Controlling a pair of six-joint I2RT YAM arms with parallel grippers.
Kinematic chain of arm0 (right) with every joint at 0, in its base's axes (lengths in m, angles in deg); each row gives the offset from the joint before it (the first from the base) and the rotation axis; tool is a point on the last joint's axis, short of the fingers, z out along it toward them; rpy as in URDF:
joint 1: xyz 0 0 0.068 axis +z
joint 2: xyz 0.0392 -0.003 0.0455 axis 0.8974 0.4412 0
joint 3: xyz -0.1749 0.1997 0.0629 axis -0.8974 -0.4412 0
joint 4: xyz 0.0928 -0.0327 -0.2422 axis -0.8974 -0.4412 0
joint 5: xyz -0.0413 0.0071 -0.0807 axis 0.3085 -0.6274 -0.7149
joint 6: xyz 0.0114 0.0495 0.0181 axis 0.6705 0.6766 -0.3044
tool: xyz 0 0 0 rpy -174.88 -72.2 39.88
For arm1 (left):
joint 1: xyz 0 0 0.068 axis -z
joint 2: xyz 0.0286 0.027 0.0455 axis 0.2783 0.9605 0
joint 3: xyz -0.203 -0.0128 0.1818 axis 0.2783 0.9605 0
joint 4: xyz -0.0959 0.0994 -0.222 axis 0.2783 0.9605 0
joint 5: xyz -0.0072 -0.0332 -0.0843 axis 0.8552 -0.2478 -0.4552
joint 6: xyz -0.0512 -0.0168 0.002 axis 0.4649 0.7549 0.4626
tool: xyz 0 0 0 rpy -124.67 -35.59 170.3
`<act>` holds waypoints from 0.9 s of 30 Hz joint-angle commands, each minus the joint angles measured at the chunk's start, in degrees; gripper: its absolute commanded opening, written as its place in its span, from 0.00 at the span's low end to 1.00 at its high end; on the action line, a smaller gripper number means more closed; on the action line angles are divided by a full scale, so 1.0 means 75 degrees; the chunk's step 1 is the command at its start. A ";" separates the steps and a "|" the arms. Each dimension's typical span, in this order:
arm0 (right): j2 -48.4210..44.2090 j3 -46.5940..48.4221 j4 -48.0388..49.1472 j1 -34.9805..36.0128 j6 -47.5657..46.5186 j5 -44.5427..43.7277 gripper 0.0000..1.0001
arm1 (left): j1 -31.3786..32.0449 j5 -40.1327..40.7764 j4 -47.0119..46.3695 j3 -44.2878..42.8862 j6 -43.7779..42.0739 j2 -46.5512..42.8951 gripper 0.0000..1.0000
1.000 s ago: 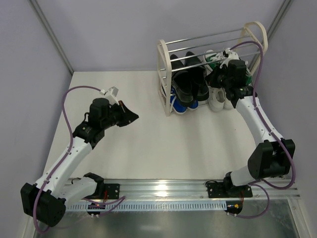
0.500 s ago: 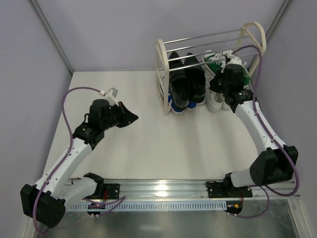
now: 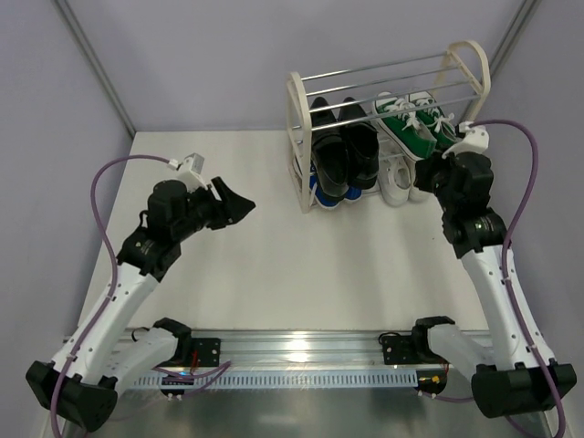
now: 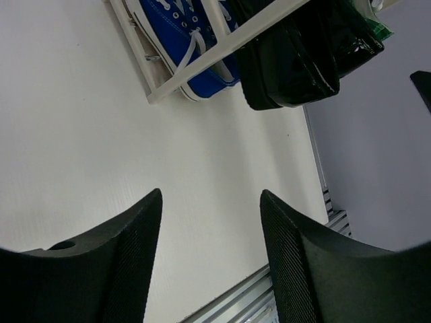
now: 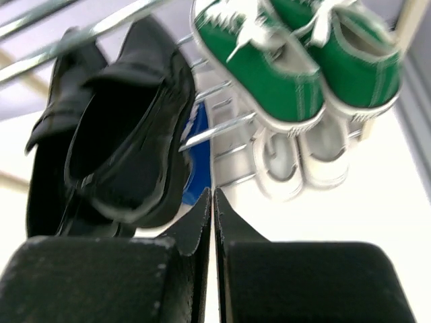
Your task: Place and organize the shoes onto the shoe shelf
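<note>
Shoes (image 3: 406,123) fill the shoe shelf (image 3: 299,109) in pairs, so the left pincer (image 4: 211,202) gapes empty and the right pincer (image 5: 213,196) is pressed closed on nothing.

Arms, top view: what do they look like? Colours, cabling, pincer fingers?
The left arm and right arm both have white links with black joint housings. A purple cable loops along each, reaching a small white camera mount at the wrist. The left pincer and right pincer are black with wedge-shaped fingers; the left's inner faces look finely dotted.
</note>
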 commanded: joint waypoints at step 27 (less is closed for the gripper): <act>-0.3423 -0.3061 0.0063 0.0035 0.0967 0.2042 0.84 | 0.1385 -0.0096 -0.7108 0.1724 0.3752 0.2155 1.00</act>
